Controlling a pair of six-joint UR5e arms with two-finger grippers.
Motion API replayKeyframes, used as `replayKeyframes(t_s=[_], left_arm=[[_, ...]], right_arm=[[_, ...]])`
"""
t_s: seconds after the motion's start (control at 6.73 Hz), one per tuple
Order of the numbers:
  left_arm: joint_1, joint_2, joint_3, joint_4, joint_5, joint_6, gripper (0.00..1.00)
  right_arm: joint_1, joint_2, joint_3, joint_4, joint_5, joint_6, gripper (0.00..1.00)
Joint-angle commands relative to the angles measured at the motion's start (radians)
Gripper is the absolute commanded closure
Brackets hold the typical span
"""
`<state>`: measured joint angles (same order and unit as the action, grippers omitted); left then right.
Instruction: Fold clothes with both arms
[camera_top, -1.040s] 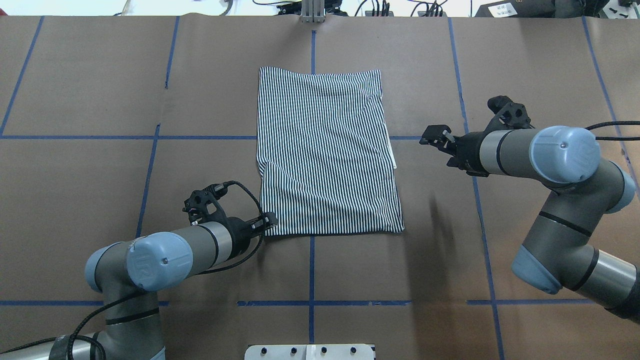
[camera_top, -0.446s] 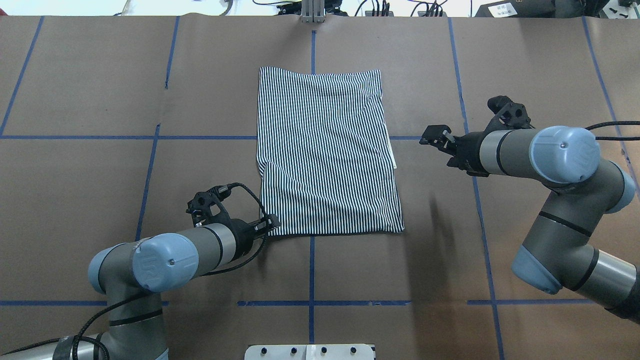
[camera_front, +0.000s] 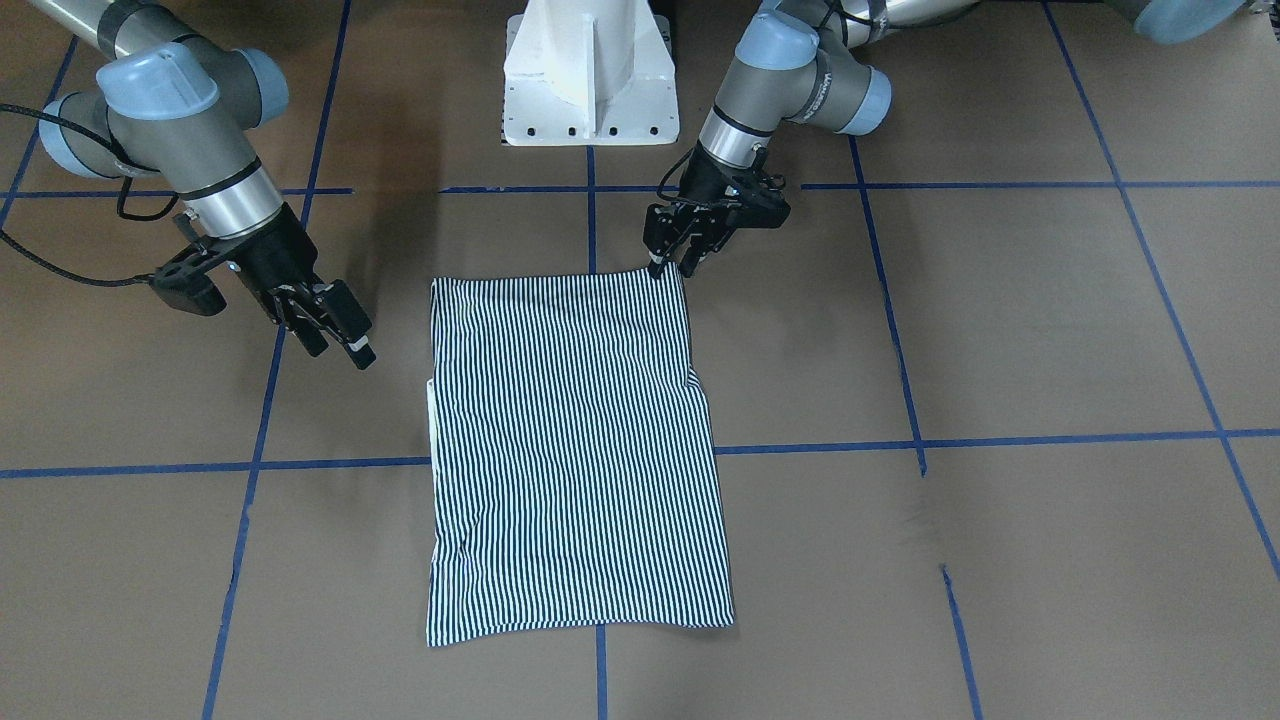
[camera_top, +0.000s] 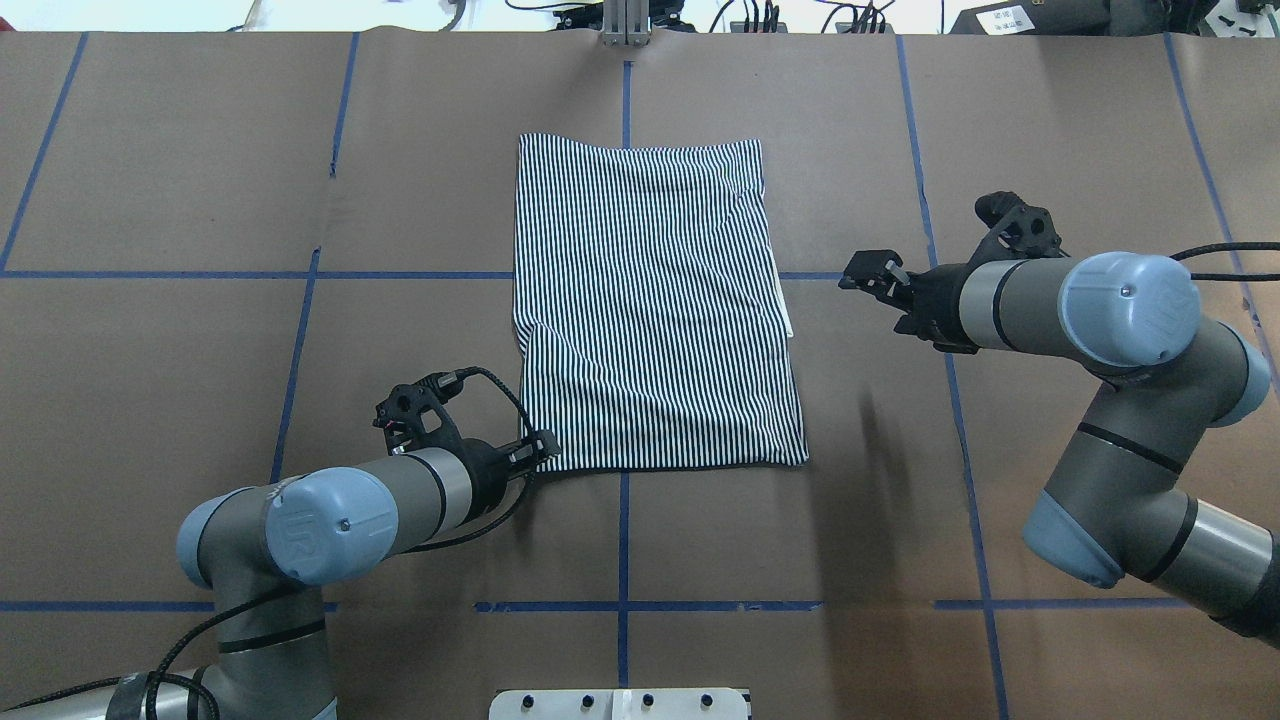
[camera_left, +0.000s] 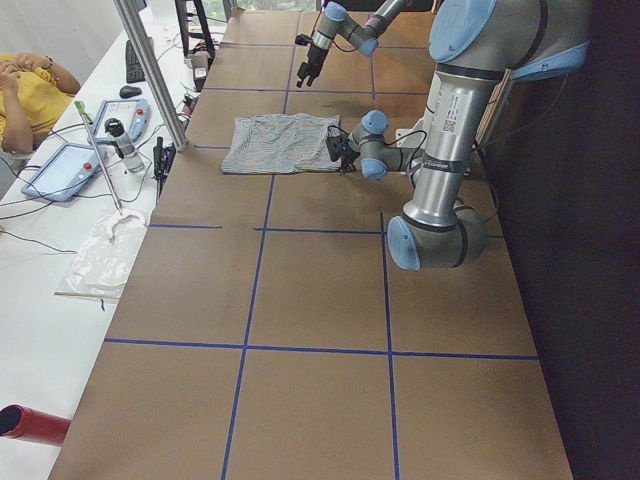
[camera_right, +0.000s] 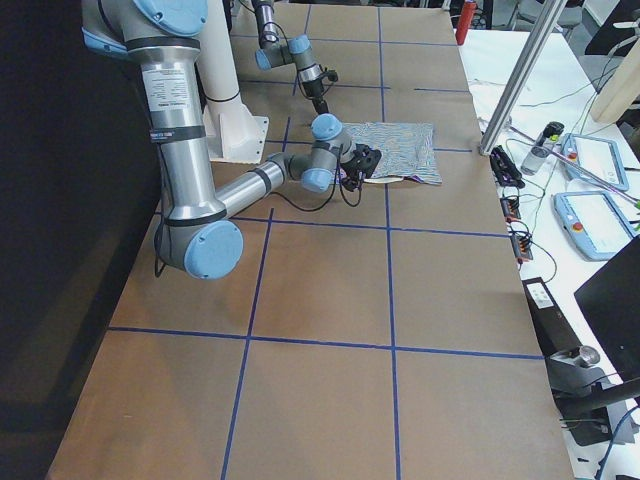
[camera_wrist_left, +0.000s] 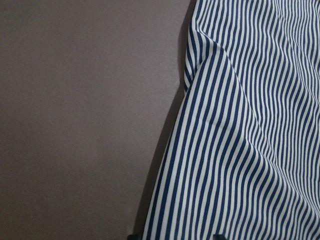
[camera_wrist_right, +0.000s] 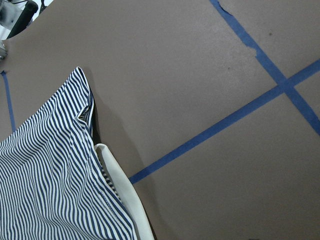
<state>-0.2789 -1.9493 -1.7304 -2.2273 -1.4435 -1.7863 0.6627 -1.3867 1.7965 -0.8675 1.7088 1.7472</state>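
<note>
On the tabletop: polo shirt, folded into a flat rectangle; thin navy-and-white stripes, cream collar edge showing.
Left arm: low, pointing steeply down; jaws parted astride the shirt's near left corner.
Right arm: tilted steeply down, raised beside the collar edge; jaws parted, empty.

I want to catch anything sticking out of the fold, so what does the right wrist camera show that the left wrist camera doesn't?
Only the right wrist view shows a cream strip poking out from under the striped shirt along its edge, and blue tape lines crossing on the table. Only the left wrist view shows the shirt's edge pinching inward, with a crease running from that spot. Both show the navy-and-white striped fabric lying on the bare brown table.
</note>
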Motion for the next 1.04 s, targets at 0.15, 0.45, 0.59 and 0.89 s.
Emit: replayKeyframes(t_s=[0.15,0.45,0.59,0.89], left_arm=[[0.014,0.000,0.006,0.000,0.000,0.001,0.43],[0.015,-0.002,0.005,0.000,0.002,-0.001,0.93],[0.015,0.000,0.003,0.000,0.002,0.002,1.00],[0.014,-0.002,-0.003,0.000,0.002,0.004,1.00]], right_arm=[[0.000,0.000,0.000,-0.001,0.000,0.000,0.08],[0.000,-0.002,0.000,-0.001,0.000,0.000,0.08],[0.000,-0.002,0.000,-0.001,0.000,0.000,0.08],[-0.014,0.011,0.000,-0.014,-0.017,0.000,0.06]])
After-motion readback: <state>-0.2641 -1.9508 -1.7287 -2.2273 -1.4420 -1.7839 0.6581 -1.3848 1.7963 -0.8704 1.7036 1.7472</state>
